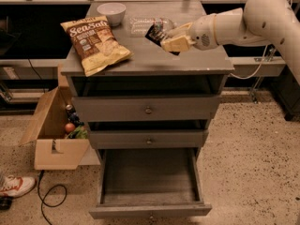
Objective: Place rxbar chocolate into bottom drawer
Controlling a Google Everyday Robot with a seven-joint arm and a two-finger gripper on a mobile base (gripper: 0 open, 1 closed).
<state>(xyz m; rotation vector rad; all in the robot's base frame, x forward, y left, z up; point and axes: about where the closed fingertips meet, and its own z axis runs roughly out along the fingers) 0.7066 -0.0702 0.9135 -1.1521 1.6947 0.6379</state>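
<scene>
The gripper [174,41], above the cabinet top [140,62], has its jaws closed on the tilted chocolate bar [155,33], so the carry seems underway, and next it needs lowering into the open bottom drawer [149,182].
</scene>
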